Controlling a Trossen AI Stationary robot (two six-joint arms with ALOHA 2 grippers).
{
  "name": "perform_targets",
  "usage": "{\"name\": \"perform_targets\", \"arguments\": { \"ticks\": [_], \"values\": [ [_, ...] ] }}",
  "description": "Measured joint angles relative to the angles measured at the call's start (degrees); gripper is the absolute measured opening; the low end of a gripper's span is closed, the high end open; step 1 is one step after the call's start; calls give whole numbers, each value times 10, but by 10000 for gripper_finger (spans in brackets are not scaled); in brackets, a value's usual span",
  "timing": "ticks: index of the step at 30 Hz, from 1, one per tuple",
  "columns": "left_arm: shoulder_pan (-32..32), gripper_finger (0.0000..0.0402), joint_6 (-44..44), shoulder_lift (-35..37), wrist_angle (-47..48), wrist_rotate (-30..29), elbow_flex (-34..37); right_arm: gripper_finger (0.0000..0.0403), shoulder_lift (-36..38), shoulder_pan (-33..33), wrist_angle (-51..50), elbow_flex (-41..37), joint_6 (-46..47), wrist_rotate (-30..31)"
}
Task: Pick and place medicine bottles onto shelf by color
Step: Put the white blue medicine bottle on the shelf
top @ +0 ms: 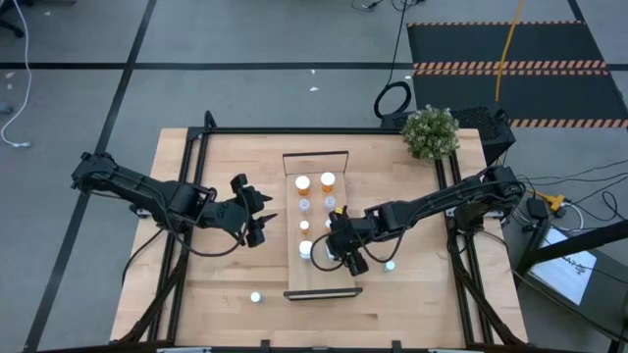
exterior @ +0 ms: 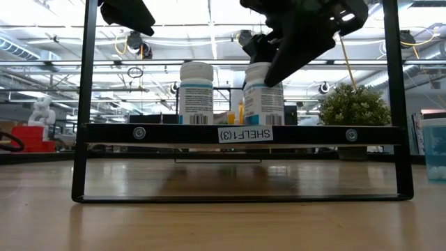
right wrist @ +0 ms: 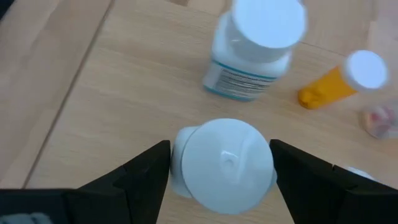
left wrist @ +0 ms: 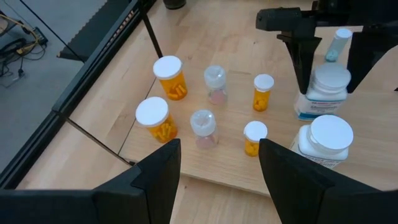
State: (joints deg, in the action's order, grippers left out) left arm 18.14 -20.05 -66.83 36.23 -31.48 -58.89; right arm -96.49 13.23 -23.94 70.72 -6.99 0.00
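Pale-wood shelf lying lengthwise at the middle of the table, dark frame rails at its short ends, a label reading "SHELF" on the rail nearest the low camera.

Hanging over the shelf's near end: right gripper, fingers spread wide astride a white bottle and flanking its white cap closely on both sides. Bottle upright on the board, not lifted; nothing carried.

Just beside it, toward the left arm: second white bottle, also upright, blue band on its label.

Farther along the board, set out in pairs: two small orange bottles, then two clear bottles, then two larger orange bottles at the far end, all white-capped and standing.

Off the shelf's left edge, above bare tabletop: left gripper, fingers parted, empty, pointed toward the rows of bottles.

Still on the tabletop, clear of the shelf: one pale blue bottle near the front edge on the left arm's side, another pale blue bottle just beyond the right gripper.

At the table's far right corner: small green plant.
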Motion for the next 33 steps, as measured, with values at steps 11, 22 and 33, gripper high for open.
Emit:
{"name": "perform_targets", "arguments": {
  "ticks": [11,22,33],
  "values": [
    [0,218,0,0,0,0,0,267,0,0,2,0,66,4],
    [0,218,1,0,0,0,0,236,0,0,2,0,123,4],
    [0,218,1,0,0,0,0,230,0,0,2,0,165,18]
  ]
}}
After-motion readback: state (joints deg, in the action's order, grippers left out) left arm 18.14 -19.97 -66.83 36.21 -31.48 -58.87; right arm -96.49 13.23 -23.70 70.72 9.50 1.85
